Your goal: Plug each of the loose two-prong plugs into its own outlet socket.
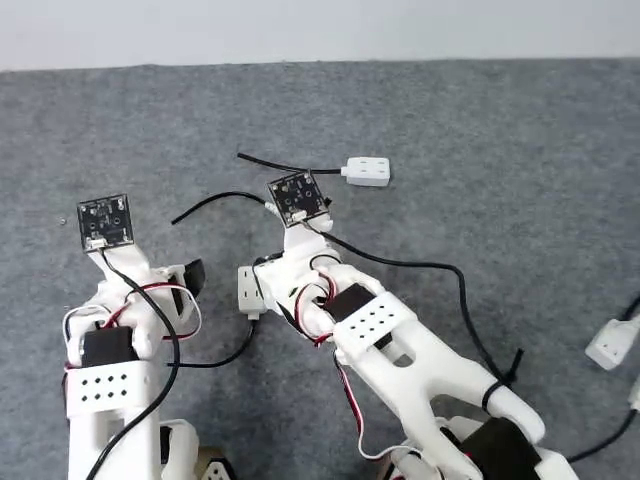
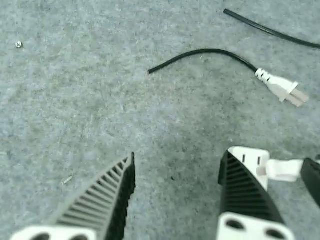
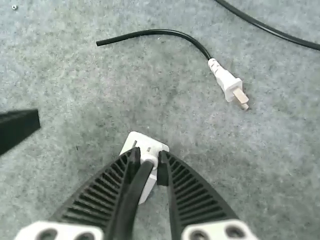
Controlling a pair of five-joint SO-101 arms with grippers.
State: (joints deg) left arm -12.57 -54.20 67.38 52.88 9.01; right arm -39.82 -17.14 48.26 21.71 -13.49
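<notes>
Right hand [image 3: 148,159] is pinched shut on a white plug, held at one white socket [image 3: 150,145]. That socket lies flat on the grey counter [image 1: 500,130] between the two arms, its long axis running near to far. Left hand [image 2: 179,160] is spread wide just beside it, gripping nothing. A second socket [image 1: 367,172] lies farther back, long axis across the counter, cord leaving leftward. One loose plug [image 3: 227,86] lies flat nearby, prongs turned away from the left arm. Two white pieces [image 1: 612,343] at the right edge are too small to identify.
</notes>
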